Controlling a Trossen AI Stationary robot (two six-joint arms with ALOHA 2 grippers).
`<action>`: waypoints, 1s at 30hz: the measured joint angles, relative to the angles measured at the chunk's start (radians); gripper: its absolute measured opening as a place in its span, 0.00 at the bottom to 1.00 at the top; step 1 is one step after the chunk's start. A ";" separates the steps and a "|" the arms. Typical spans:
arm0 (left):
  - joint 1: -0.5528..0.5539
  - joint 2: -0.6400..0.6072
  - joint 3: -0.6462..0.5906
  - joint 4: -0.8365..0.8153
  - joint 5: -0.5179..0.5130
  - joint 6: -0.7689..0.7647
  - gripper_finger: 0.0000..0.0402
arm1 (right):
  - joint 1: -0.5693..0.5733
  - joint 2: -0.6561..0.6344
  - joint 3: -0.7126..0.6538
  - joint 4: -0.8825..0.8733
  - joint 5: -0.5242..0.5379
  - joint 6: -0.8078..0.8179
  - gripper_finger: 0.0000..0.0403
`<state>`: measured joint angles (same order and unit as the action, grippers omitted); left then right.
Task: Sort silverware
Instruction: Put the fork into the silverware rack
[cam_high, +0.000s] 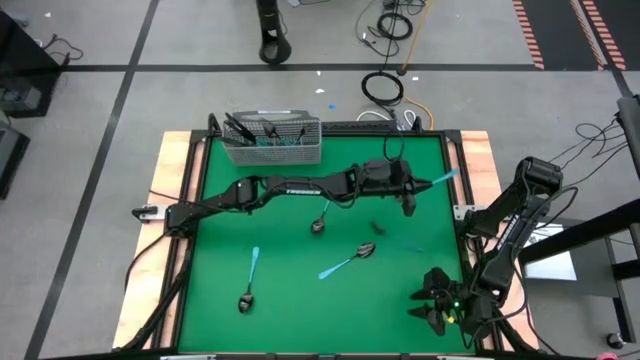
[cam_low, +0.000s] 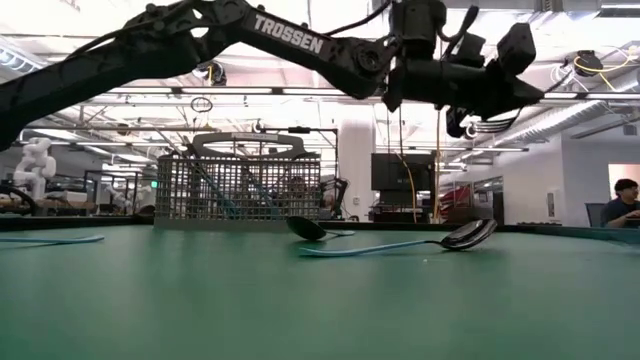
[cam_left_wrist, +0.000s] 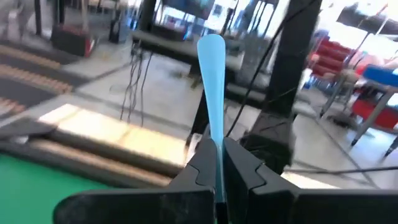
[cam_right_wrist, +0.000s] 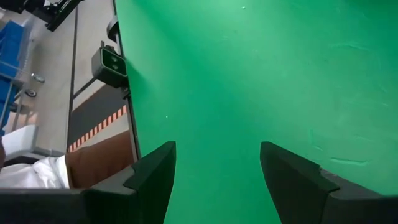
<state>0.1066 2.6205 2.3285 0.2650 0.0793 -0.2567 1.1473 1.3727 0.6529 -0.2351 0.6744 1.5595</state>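
Green felt (cam_high: 300, 290) covers the table, and a wire-mesh basket (cam_high: 272, 141) stands at its 11 o'clock edge with several utensils already upright inside, so part of the sorting looks done. Reaching across to about 2 o'clock, the left gripper (cam_high: 412, 188) hangs above the felt, its fingers (cam_left_wrist: 200, 163) pressed together on the light blue handle (cam_left_wrist: 212, 93) of one utensil; its head is hidden, so fork or spoon cannot be told. I judge this piece is on its way to the felt right of centre. Three spoons are left on the felt: one blue-handled near the centre (cam_high: 347, 260), one dark spoon (cam_high: 319, 222) just toward 12 o'clock of it, and one blue-handled at 7 o'clock (cam_high: 250, 279). Down at 5 o'clock the right gripper (cam_high: 437, 300) waits with its fingers spread, holding nothing.
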 joint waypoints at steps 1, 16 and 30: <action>-0.005 0.000 -0.029 0.065 -0.001 0.000 0.02 | 0.000 0.000 0.000 0.001 0.000 -0.001 0.56; 0.007 0.002 -0.556 1.310 0.069 -0.614 0.02 | -0.012 0.000 0.000 0.000 0.133 -0.120 0.56; -0.049 -0.433 -0.719 0.809 0.426 -0.269 0.02 | -0.088 0.000 -0.002 0.039 0.131 -0.322 0.56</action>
<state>0.0572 2.1872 1.6093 1.0736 0.5050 -0.5253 1.0595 1.3727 0.6514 -0.1964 0.8053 1.2378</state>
